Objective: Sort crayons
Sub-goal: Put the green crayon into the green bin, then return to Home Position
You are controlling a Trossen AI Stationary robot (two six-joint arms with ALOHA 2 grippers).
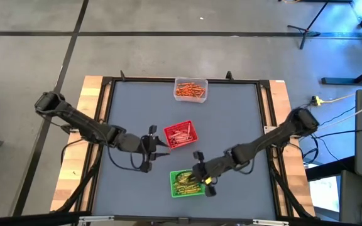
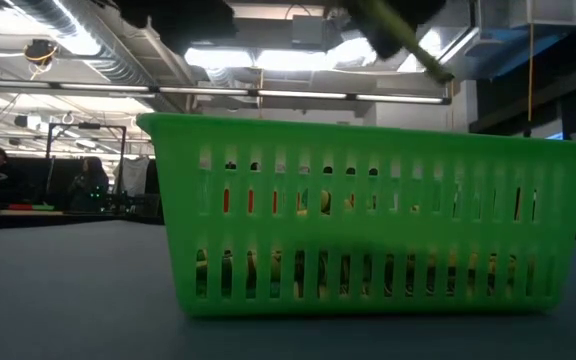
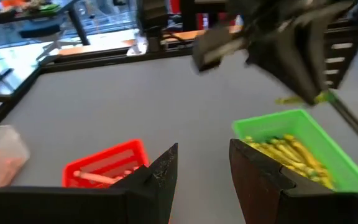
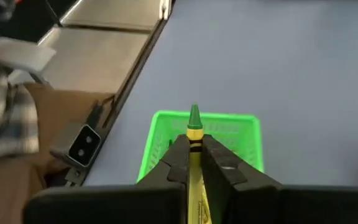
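While the right arm reaches in low from the table's right edge, I see its right gripper (image 4: pixel 194 152) poised over the green tray (image 4: pixel 157 134), fingers pinched on a yellow-green crayon (image 4: pixel 194 134) whose tip pokes out ahead of them. Directly below the pincer, more yellow-green crayons (image 3: pixel 291 152) lie heaped in that tray. My left arm stretches in from the left edge, elbow bent, wrist level; its left gripper (image 1: pixel 158 145) hangs just left of the red tray (image 1: pixel 190 134), fingers parted around nothing. The red crayons (image 1: pixel 178 135) lie in the red tray, just beside that pincer. The orange crayons (image 1: pixel 190 91) fill a clear tray (image 1: pixel 176 82) well beyond both pincers, at the far edge.
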